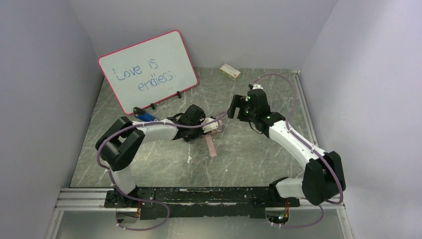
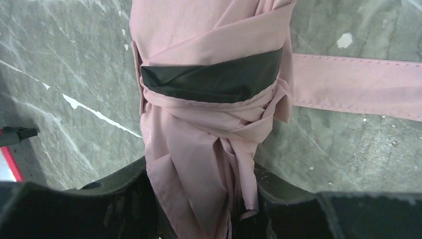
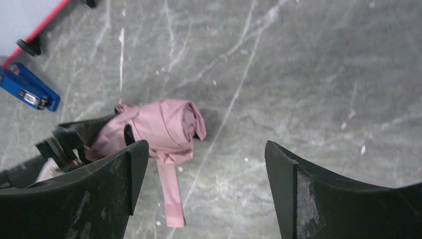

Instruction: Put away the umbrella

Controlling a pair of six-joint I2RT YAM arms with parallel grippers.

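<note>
Left gripper point(image 2: 201, 199) is clamped on the folded umbrella point(image 2: 199, 59), its black fingers point(image 2: 119, 194) pinching the bunched pink canopy from both sides. The right gripper point(image 3: 205, 154) hangs with jaws spread wide and nothing between them, just right of the umbrella and not touching it.

The scene is a grey-green marbled table point(image 1: 249, 159) with pale veins, closed in by plain pale walls point(image 1: 249, 30) at the left, far and right sides. A metal rail point(image 1: 79, 196) at the near edge carries both arm bases.

The umbrella lies mid-table, its long axis running roughly left to right. One end is in the left gripper, and the rolled end faces right towards the right gripper. A band of black lining shows across the pink fabric. The pink strap point(image 1: 211, 145) lies loose and flat on the table, trailing towards the near edge.

A pink-framed whiteboard point(image 1: 149, 69) with blue handwriting stands propped at the far left. A small blue object point(image 1: 144, 115) lies at its foot, beside the left arm. A small cream box point(image 1: 230, 71) sits by the far wall, well apart from the umbrella.
</note>
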